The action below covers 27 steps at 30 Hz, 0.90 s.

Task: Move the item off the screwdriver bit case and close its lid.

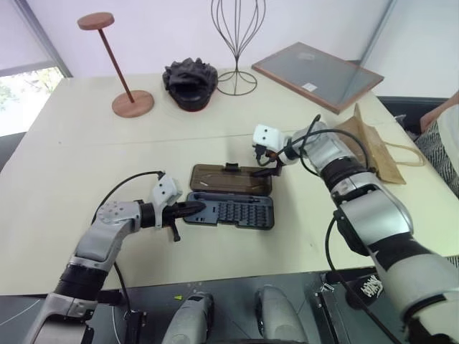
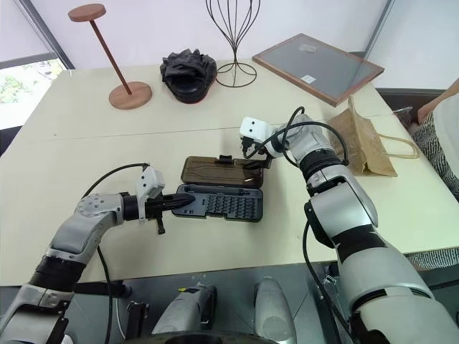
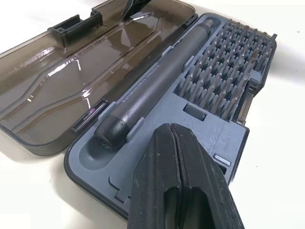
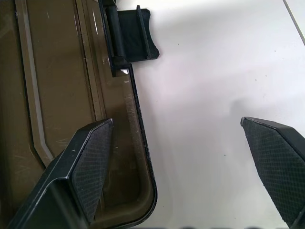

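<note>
The screwdriver bit case (image 1: 240, 212) lies open mid-table, a dark grey-blue tray with rows of bits and a grey driver handle (image 3: 152, 81). Its smoky-brown lid (image 1: 226, 178) lies flat behind it, latch tab (image 4: 133, 36) on the far edge. My left gripper (image 1: 197, 209) is shut, its tips resting on the tray's left end (image 3: 143, 157). My right gripper (image 4: 174, 125) is open at the lid's right far corner, with one finger (image 4: 90, 162) over the lid and the other over bare table. The item, a tan paper bag (image 1: 373, 147), lies on the table to the right, apart from the case.
At the back stand a wooden disc stand (image 1: 122, 64), a black lumpy object (image 1: 190, 82), a wire stand (image 1: 237, 43) and a framed board (image 1: 318, 75). A person (image 1: 441, 136) sits at the table's right edge. Bare tabletop surrounds the case.
</note>
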Available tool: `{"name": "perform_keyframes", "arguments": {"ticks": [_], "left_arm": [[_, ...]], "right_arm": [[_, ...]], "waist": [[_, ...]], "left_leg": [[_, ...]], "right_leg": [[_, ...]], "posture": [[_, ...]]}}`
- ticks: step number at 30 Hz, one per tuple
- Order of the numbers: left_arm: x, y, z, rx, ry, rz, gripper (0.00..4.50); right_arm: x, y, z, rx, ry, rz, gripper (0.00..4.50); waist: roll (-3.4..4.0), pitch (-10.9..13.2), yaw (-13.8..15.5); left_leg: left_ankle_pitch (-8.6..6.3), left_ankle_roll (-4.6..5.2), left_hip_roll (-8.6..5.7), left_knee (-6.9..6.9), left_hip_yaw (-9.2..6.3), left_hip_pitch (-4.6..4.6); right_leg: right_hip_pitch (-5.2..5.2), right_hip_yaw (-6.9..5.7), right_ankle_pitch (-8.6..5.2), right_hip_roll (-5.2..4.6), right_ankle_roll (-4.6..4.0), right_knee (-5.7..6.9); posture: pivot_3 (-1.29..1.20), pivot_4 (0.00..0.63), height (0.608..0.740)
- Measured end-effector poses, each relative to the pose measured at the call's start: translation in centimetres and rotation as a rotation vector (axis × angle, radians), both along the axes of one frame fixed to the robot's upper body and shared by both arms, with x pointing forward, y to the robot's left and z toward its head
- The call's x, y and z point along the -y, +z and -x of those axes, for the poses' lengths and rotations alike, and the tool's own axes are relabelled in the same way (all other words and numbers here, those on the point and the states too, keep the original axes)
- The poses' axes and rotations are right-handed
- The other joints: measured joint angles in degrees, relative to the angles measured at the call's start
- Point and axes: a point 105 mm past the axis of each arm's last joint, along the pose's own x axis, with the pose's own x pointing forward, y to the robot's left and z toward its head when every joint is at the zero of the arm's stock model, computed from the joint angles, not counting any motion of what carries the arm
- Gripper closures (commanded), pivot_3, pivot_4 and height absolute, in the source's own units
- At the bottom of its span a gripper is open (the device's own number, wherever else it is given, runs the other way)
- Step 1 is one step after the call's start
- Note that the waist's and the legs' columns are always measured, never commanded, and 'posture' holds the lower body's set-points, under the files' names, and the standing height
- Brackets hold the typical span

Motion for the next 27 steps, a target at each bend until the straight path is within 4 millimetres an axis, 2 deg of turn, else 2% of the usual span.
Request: {"name": "perform_keyframes", "arguments": {"ticks": [1,2,4,9,10,19,27], "left_arm": [[0.0,0.0,0.0,0.0,0.0,0.0,4.5],[0.0,0.0,0.0,0.0,0.0,0.0,4.5],[0.0,0.0,0.0,0.001,0.003,0.0,4.5],[0.0,0.0,0.0,0.002,0.01,-0.002,4.5],[-0.1,0.0,0.0,0.001,0.012,-0.002,4.5],[-0.5,-0.2,0.1,0.002,0.039,-0.009,4.5],[-1.0,0.0,-0.3,0.007,0.089,-0.005,4.5]], "right_arm": [[0.0,0.0,0.0,-0.001,0.0,-0.001,0.02],[0.0,-0.1,0.0,-0.004,0.001,-0.001,0.56],[-0.2,-0.3,0.2,-0.02,0.01,-0.003,1.37],[-0.9,-0.9,0.7,-0.084,0.011,-0.035,4.02],[-1.0,-1.0,0.8,-0.1,0.005,-0.051,4.44],[-1.2,-1.3,1.1,-0.156,-0.02,-0.069,4.44],[-1.2,-1.1,0.8,-0.096,0.014,-0.039,4.44]], "waist": [[0.0,0.0,0.0],[0.01,-0.01,0.0],[0.0,-0.02,-0.04],[0.0,-0.02,-0.02],[-0.01,-0.03,-0.06],[-0.09,-0.1,-0.03],[-0.09,-0.09,-0.11]], "left_leg": [[0.0,0.0,0.0,0.0,0.0,0.0],[0.0,0.0,0.0,0.0,0.0,0.01],[0.0,0.0,0.01,0.0,0.0,0.05],[0.0,0.0,0.02,0.0,0.0,0.14],[0.0,0.0,0.03,-0.01,0.0,0.2],[-0.19,-0.27,0.16,-0.14,-0.02,0.67],[-0.19,-0.28,0.22,-0.14,-0.02,0.68]], "right_leg": [[0.0,0.0,0.0,0.0,0.0,0.0],[0.0,0.0,0.0,0.0,0.0,0.0],[0.03,0.01,0.0,0.01,0.0,0.0],[0.12,0.01,0.0,0.03,-0.01,0.0],[0.17,0.02,0.0,0.04,-0.01,0.0],[0.5,0.05,-0.14,0.18,-0.21,0.0],[0.49,0.06,-0.14,0.25,-0.22,0.01]], "posture": [[0.0,0.15,0.734],[0.0,0.15,0.734],[0.0,0.15,0.734],[0.0,0.15,0.734],[0.0,0.15,0.734],[0.0,0.15,0.734],[0.0,0.15,0.734]]}}
